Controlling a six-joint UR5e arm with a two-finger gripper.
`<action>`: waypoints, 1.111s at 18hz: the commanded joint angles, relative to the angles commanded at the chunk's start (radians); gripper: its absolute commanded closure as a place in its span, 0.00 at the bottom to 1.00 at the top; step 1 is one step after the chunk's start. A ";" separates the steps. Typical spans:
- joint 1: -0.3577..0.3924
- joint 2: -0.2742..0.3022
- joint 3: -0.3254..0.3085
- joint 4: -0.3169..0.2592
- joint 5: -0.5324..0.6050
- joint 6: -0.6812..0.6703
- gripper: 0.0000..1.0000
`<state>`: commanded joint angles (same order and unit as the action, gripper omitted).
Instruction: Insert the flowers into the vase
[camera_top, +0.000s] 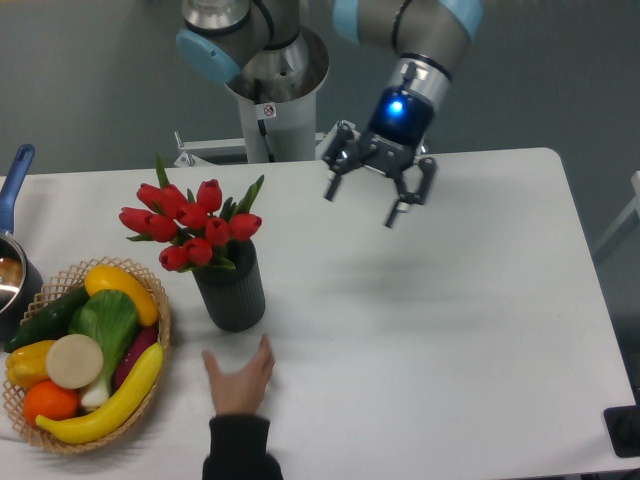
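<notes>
camera view. the flowers (193, 227), a bunch of red tulips with green leaves, stood in the vase (231, 290), their heads spreading wider than its mouth and leaning toward the left. the vase, a dark grey ribbed cylinder, stood upright on the white table (450, 330), just right of a woven basket (160, 335). the basket held a yellow banana (105, 408), a yellow squash (122, 291), a green leafy vegetable (104, 325), a dark green cucumber (45, 318), a purple vegetable (135, 358), an orange fruit (49, 402), a yellow pepper (26, 362) and a pale round slice (74, 361). at the left edge sat part of a pot (14, 275) with a blue handle (16, 178).

the end effector (364, 203) hung in the air above the table, well apart from the flowers and to their right, its two fingers spread wide with nothing between them. a blue light glowed on the wrist (394, 108) above it. the arm's base (268, 90) rose behind the table's far edge.

a person's hand (240, 377) reached in over the table from the front edge, open and curved, fingers pointing toward the vase but not touching it, with a dark sleeve (238, 448) at the wrist. a small black object (624, 431) showed at the lower right corner; what it was could not be told.
</notes>
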<state>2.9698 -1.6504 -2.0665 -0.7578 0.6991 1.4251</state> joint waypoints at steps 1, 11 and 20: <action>0.002 -0.014 0.023 -0.002 0.055 0.000 0.00; -0.109 -0.100 0.212 -0.081 0.519 0.003 0.00; -0.184 -0.173 0.299 -0.213 0.776 0.011 0.00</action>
<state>2.7858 -1.8239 -1.7671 -0.9710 1.4755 1.4358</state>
